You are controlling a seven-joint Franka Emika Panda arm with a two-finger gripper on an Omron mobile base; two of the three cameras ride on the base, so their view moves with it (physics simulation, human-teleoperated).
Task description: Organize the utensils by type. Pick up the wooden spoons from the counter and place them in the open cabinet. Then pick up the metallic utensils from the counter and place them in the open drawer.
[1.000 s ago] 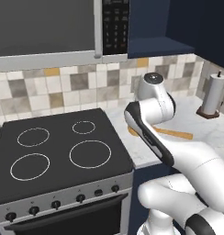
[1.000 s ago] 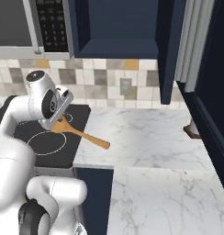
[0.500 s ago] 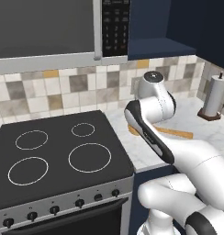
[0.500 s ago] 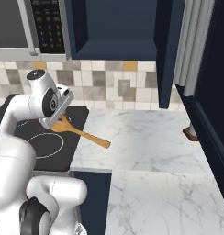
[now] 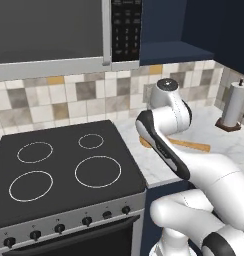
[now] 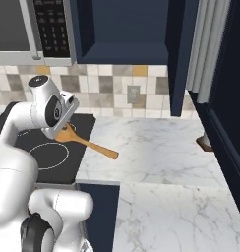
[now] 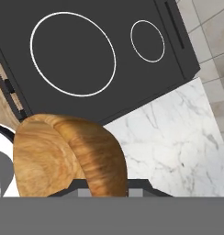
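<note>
Wooden spoon partly hidden behind gripper.

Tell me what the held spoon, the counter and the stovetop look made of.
Wooden spoon: wood, orange-brown with visible grain in the hand view, matte; held in the gripper. Counter: looks like white marble, grey veins, smooth finish; could be any stone-look surface. Stovetop: flat black glass or ceramic by its look, white burner rings printed on it.

Microwave keypad (image 5: 126,27) markings too blurred to read
</note>
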